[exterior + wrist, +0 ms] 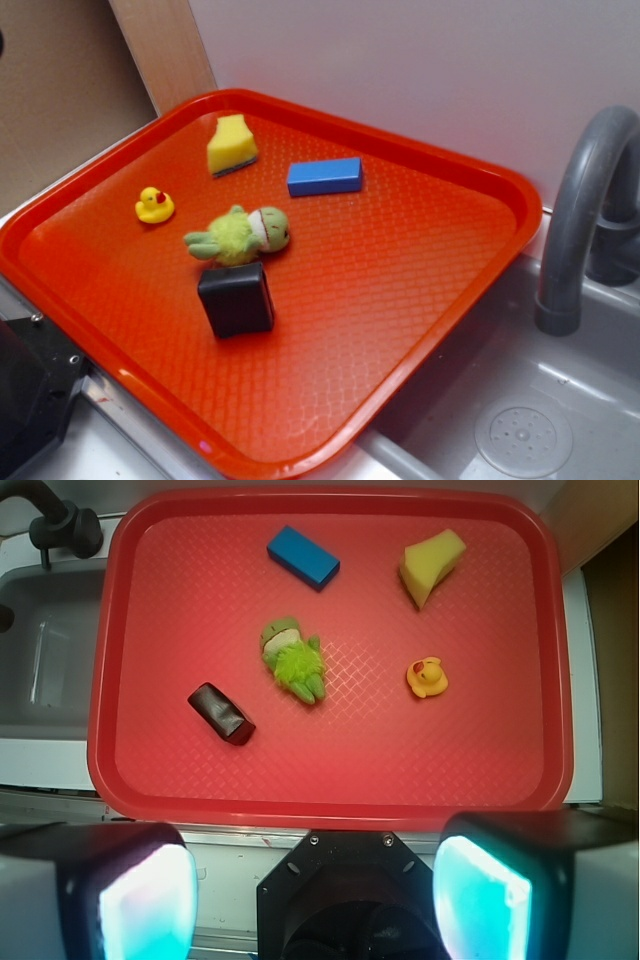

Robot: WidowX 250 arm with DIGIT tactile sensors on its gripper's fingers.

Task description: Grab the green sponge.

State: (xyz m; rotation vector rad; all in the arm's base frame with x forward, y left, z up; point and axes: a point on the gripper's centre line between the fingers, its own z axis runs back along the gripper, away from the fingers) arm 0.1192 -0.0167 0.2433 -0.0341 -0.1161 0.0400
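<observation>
The green sponge [232,146] lies unobstructed on the tray [440,290], blue block [325,177] nearby, hand [315,880] spread wide.

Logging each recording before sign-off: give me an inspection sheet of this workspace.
Surface: red tray with textured floor, resting on a counter beside a grey sink.
Job's things: green sponge, yellow foam with a thin dark layer along its lower edge, near the tray's far corner, apart from everything else.
Clutter: blue block; green plush toy; yellow rubber duck; black box, close in front of the plush.
End effector: open, above the tray's near edge, holding nothing.
Cables: nothing seen.
Surroundings: grey faucet, white wall, wooden panel.
</observation>
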